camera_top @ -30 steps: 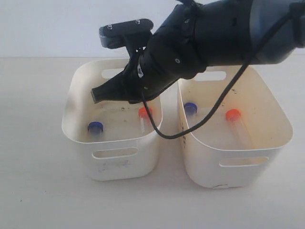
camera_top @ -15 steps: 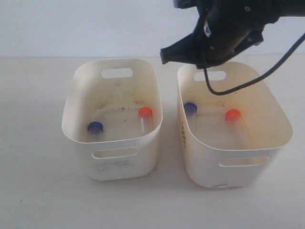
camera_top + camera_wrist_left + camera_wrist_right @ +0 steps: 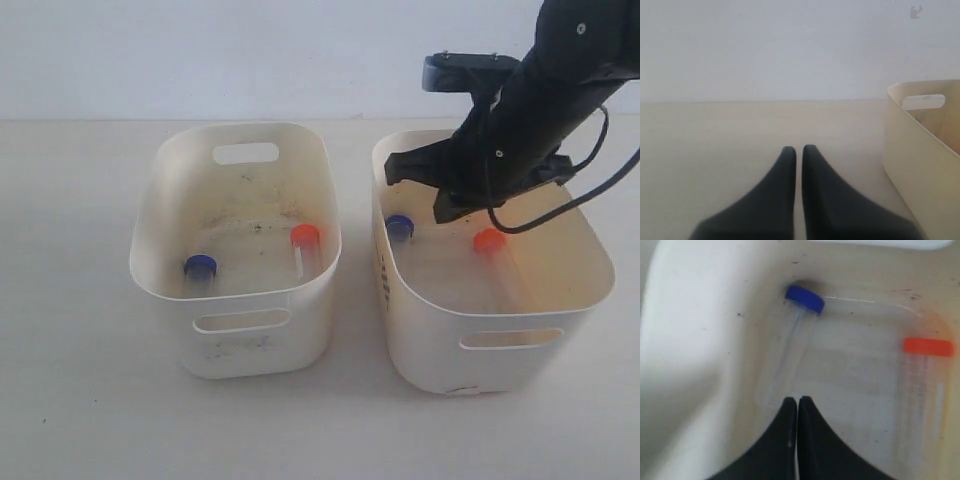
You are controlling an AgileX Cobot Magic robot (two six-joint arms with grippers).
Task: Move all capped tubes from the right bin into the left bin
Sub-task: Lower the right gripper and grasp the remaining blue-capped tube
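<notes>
Capped tubes [image 3: 489,240]: two lie in right bin [image 3: 430,350], blue-capped one [image 3: 802,297] on its left side. We see right pincer [image 3: 794,407] closed, empty, nearer arm. Tube's long axis in line with it, cap away from it. Left pincer [image 3: 796,152] closed, near left bin [image 3: 910,150].

A pale beige tabletop [image 3: 80,400] fills most of the exterior view, matte with a few tiny dark specks, and meets a plain white wall [image 3: 200,50] along a straight horizontal line behind. The light is soft and even, casting only faint shadows on the surface. In the left wrist view a small greyish mark [image 3: 915,12] sits high on the wall
</notes>
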